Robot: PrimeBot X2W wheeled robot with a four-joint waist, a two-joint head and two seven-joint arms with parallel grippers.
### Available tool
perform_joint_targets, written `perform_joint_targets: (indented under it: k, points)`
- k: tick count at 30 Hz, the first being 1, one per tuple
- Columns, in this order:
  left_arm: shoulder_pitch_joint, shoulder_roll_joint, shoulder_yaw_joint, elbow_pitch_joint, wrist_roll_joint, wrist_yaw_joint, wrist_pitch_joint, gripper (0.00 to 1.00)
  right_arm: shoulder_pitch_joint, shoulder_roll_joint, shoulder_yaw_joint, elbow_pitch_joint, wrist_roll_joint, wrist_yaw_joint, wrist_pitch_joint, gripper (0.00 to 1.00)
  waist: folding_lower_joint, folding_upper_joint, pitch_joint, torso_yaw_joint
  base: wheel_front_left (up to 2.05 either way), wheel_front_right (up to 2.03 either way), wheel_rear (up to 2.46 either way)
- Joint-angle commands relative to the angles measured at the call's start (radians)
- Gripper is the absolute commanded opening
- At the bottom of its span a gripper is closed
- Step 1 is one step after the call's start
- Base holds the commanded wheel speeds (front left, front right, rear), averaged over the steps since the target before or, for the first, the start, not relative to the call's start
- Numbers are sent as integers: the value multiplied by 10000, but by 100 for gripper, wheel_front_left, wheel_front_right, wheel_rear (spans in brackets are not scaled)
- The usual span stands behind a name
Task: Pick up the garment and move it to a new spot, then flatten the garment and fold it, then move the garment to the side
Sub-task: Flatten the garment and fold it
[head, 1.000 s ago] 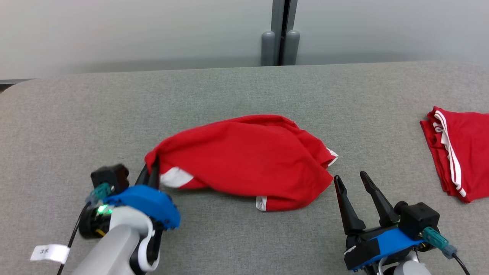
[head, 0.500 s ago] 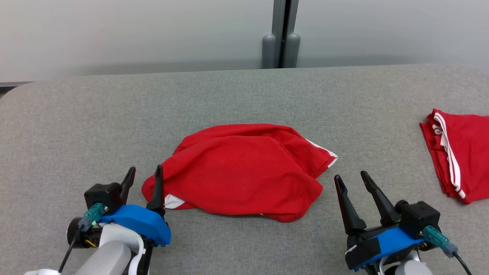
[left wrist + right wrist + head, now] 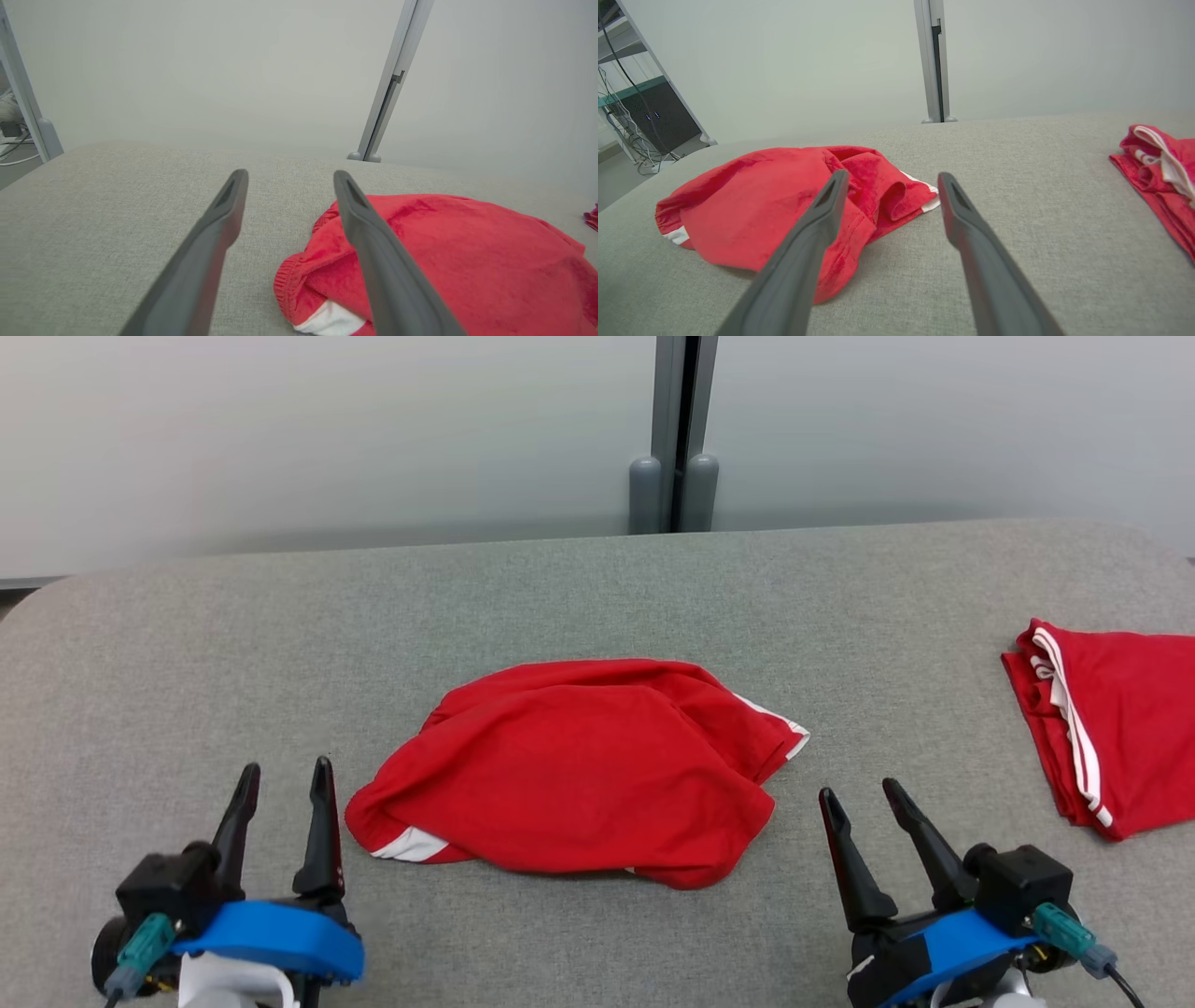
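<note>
The red garment point(image 3: 579, 770) lay in a rumpled, doubled-over heap at the middle of the grey table point(image 3: 597, 588), held by nothing. The left gripper point(image 3: 286, 767) was placed at about 8 o'clock from the heap, just beside its white-banded corner point(image 3: 411, 845). Its fingers point(image 3: 219, 233) were spread wide with nothing between them, and in the left wrist view the cloth was seen beyond the finger nearer the heap. The right gripper point(image 3: 858, 790) was set at about 4 o'clock, near the heap but apart from it, likewise spread wide and empty. A second red garment point(image 3: 1102, 728), folded and white-striped, lay well apart at 3 o'clock. The move to a new spot was judged done, and flattening was taken to be the step in hand. For that, single layers would best be taken rather than bunched folds. The white-banded corner and the white-edged hem point(image 3: 789, 733) at 2 o'clock were judged the clearest handles. The fingers should be brought low to the table so that only an edge is pinched. The two ends should then be drawn evenly toward 9 and 3 o'clock, so that the cloth is not dragged off toward the folded one.
</note>
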Motion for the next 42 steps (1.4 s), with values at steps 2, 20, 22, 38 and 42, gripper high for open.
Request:
perform_joint_targets:
  k: [2,20,22,38,42]
  points:
    - [294,-91,230,-171,145,61,-38,100,128,-12,-2,20,72,6,62,100,0,0,-67,-24,0,0,0]
    - [391,-661,883,-475,968,-519,-40,100,-1121,-17,726,1642,1117,6,1933,100,0,0,500,480,0,0,0]
    - [298,-719,840,-470,1025,-587,-40,100,-1481,-17,844,2158,1300,6,2037,100,0,0,627,594,0,0,0]
    - [264,-1018,1360,-400,1340,-906,-41,100,-1732,-20,1035,1984,2101,6,1545,0,0,0,519,504,0,0,0]
    - [450,-1061,1544,-522,1420,-869,-41,100,-1019,-19,488,401,1688,6,2416,0,0,0,425,246,0,0,0]
